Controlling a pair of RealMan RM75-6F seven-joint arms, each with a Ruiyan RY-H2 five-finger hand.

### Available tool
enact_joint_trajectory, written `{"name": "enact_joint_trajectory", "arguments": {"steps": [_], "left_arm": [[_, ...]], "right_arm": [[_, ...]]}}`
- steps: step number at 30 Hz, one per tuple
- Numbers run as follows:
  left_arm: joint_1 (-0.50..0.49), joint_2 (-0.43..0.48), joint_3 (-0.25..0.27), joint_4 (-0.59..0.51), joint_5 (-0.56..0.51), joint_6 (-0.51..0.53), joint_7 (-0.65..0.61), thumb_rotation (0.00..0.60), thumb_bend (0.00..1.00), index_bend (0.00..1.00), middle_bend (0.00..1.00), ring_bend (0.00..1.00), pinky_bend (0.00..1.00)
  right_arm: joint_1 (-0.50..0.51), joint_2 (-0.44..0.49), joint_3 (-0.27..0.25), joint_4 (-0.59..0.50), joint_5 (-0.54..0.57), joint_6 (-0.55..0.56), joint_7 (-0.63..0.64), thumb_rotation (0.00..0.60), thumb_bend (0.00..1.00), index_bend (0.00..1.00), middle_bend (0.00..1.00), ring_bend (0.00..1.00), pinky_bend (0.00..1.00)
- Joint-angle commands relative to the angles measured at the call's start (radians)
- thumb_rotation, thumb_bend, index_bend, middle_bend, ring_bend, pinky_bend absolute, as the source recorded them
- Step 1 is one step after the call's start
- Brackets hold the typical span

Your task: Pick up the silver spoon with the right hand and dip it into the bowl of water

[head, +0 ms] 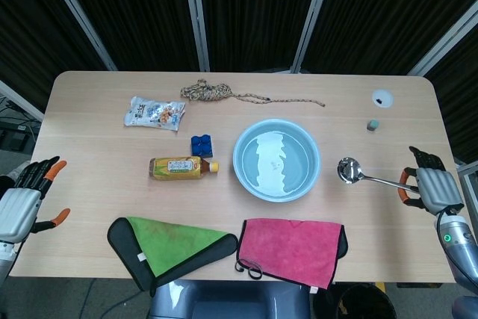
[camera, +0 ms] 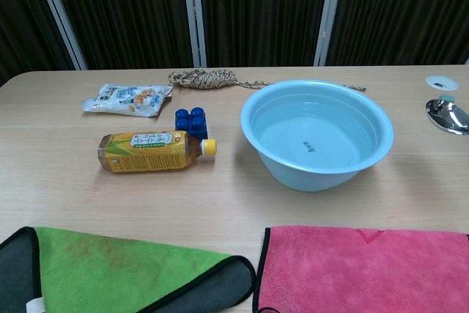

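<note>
My right hand [head: 432, 188] grips the handle of the silver spoon [head: 358, 175] at the table's right edge. The spoon's head hangs above the table, right of the light blue bowl of water [head: 276, 160]. The chest view shows only the spoon's head [camera: 447, 116] at the right border, above table level, beside the bowl [camera: 316, 135]; the right hand itself is outside that view. My left hand [head: 24, 201] hovers open off the table's left edge, fingers spread, holding nothing.
A yellow drink bottle [head: 181, 167] and blue block [head: 201, 145] lie left of the bowl. A snack bag [head: 154, 113] and coiled rope [head: 213, 92] lie farther back. A pink cloth [head: 293, 249] and green cloth [head: 173, 246] line the front edge. A small grey cube [head: 372, 125] sits back right.
</note>
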Motion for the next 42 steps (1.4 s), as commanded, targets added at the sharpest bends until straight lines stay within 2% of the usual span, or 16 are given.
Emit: {"name": "enact_joint_trajectory", "arguments": {"steps": [1, 10, 18, 25, 35, 42], "left_arm": [[-0.002, 0.003, 0.003, 0.000, 0.009, 0.001, -0.011, 0.600, 0.27, 0.01, 0.00, 0.00, 0.00], [0.002, 0.024, 0.013, 0.004, 0.038, 0.019, -0.076, 0.600, 0.27, 0.01, 0.00, 0.00, 0.00], [0.008, 0.046, 0.017, 0.021, 0.053, 0.040, -0.150, 0.600, 0.27, 0.02, 0.00, 0.00, 0.00], [0.011, 0.058, 0.017, 0.039, 0.050, 0.047, -0.196, 0.600, 0.27, 0.02, 0.00, 0.00, 0.00], [0.020, 0.067, 0.002, 0.058, 0.019, 0.058, -0.246, 0.600, 0.27, 0.02, 0.00, 0.00, 0.00], [0.010, 0.064, -0.004, 0.068, -0.001, 0.031, -0.248, 0.600, 0.27, 0.02, 0.00, 0.00, 0.00]], "right_arm": [[0.009, 0.041, -0.001, -0.085, 0.007, 0.022, -0.073, 0.600, 0.57, 0.70, 0.00, 0.00, 0.00], [0.053, 0.094, -0.004, -0.309, 0.084, 0.046, -0.271, 0.600, 0.57, 0.70, 0.00, 0.00, 0.00], [0.136, 0.038, -0.015, -0.431, 0.189, 0.057, -0.468, 0.600, 0.57, 0.70, 0.00, 0.00, 0.00], [0.228, -0.037, -0.017, -0.447, 0.309, 0.054, -0.592, 0.600, 0.57, 0.70, 0.00, 0.00, 0.00], [0.347, -0.101, -0.008, -0.442, 0.452, 0.055, -0.686, 0.600, 0.57, 0.70, 0.00, 0.00, 0.00], [0.434, -0.153, -0.015, -0.385, 0.555, 0.031, -0.735, 0.600, 0.57, 0.70, 0.00, 0.00, 0.00]]}}
